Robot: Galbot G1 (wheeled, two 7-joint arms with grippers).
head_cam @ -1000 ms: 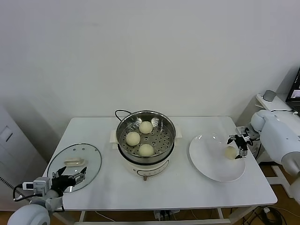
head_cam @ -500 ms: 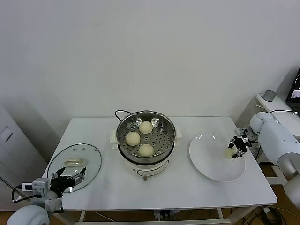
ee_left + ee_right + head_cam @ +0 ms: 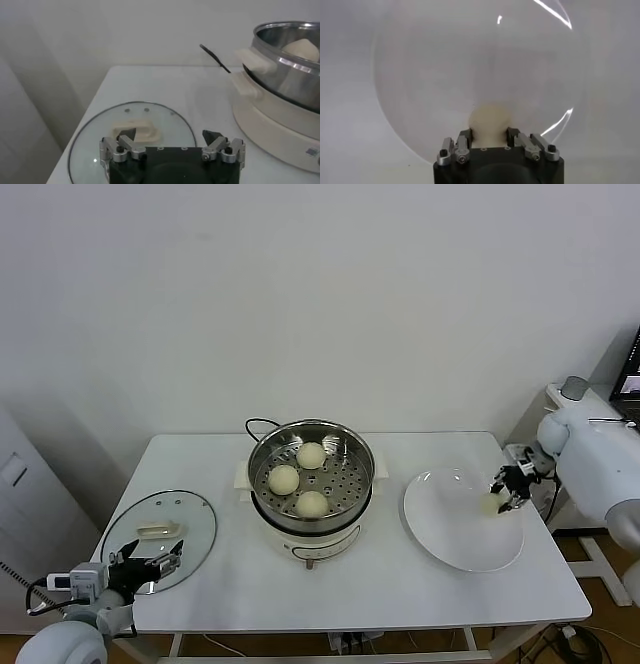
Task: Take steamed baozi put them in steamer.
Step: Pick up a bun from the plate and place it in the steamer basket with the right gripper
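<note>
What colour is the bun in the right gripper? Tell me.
Cream-white, the bun shows best in the right wrist view, pinched by the right gripper.

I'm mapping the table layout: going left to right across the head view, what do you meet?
left gripper → glass lid → steamer holding three baozi → white plate → fourth baozi held by the right gripper

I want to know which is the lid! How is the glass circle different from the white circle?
The glass lid is see-through; the plate is solid white. The lid has a cream handle on top; the plate has none. The right gripper holds a baozi over the plate; the empty left gripper is over the lid. Both are round and lie on the table.
</note>
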